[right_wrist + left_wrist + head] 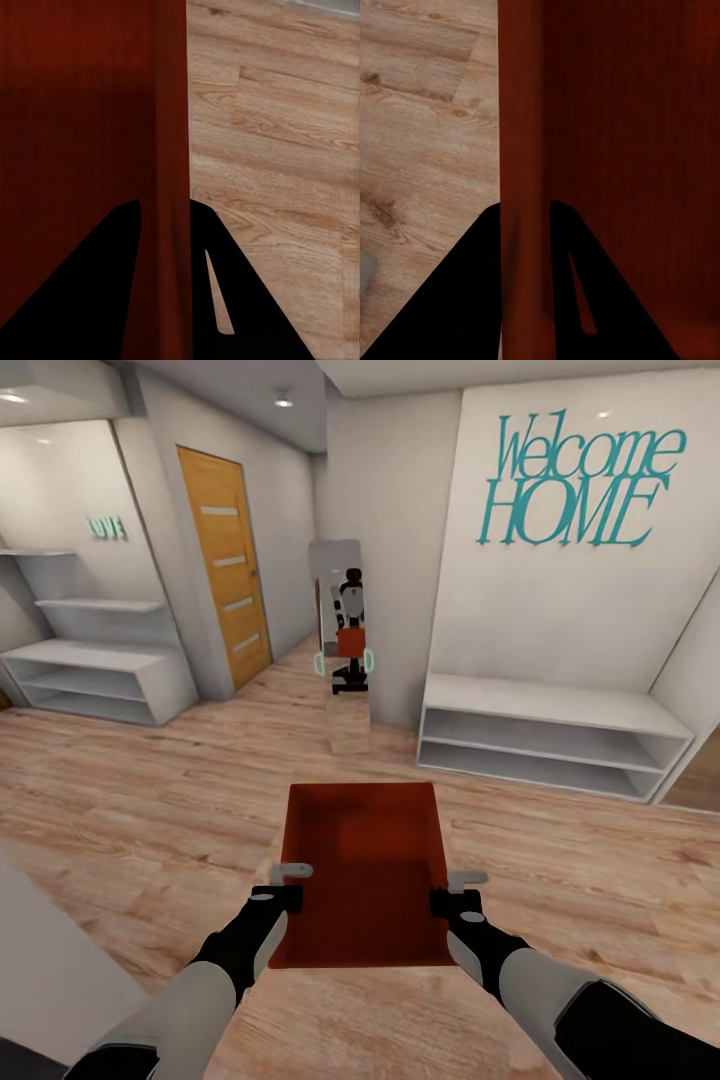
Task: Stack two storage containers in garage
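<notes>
Carrying storage container point(365, 860) level over wood floor point(150, 790): left gripper point(287, 887) and right gripper point(452, 892) clamped on opposite side walls, apparently for balance in transit.

Storage container point(365, 860) sits centre, directly ahead of the robot, held above the plank floor point(150, 810). Left gripper point(285, 885) on its left wall, right gripper point(455, 890) on its right wall; each wall runs between a gripper's two fingers in the wrist views. Beyond the container, a mirror point(340, 630) leans against the wall corner. Right of the mirror, a low shelf unit point(550, 745) stands under wall lettering point(580, 480). Left of the mirror, a door point(225, 565); further left, stepped shelves point(95, 660).
</notes>
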Controlling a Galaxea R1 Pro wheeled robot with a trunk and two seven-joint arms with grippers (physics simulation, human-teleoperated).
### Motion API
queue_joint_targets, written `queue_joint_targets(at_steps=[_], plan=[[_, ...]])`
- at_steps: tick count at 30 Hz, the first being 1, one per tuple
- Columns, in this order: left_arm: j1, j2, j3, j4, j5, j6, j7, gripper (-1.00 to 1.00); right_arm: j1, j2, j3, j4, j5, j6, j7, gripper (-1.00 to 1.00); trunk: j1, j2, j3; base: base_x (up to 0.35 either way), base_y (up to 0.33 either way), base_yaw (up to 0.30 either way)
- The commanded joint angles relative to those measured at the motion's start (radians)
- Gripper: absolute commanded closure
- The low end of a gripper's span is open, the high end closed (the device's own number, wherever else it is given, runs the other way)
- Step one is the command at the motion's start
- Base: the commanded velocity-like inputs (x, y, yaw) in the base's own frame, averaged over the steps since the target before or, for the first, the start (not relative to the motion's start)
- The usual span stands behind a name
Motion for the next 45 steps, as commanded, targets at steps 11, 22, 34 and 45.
queue_joint_targets(at_steps=[11,22,34,45], plan=[[0.0,0.001,-0.012,0.048,0.014,0.024,0.008,1.0,-0.002,-0.007,-0.016,-0.004,0.009,-0.003,-0.005,1.0,0.001,-0.002,-0.002,0.322,0.0,0.0],[0.0,0.001,-0.012,0.048,0.014,0.024,0.008,1.0,-0.002,-0.007,-0.016,-0.004,0.009,-0.003,-0.005,1.0,0.001,-0.002,-0.002,0.322,0.0,0.0],[0.0,0.001,-0.012,0.048,0.014,0.024,0.008,1.0,-0.002,-0.007,-0.016,-0.004,0.009,-0.003,-0.005,1.0,0.001,-0.002,-0.002,0.322,0.0,0.0],[0.0,0.001,-0.012,0.048,0.014,0.024,0.008,1.0,-0.002,-0.006,-0.017,-0.004,0.006,-0.002,-0.005,1.0,0.001,-0.002,-0.003,0.322,0.0,0.057]])
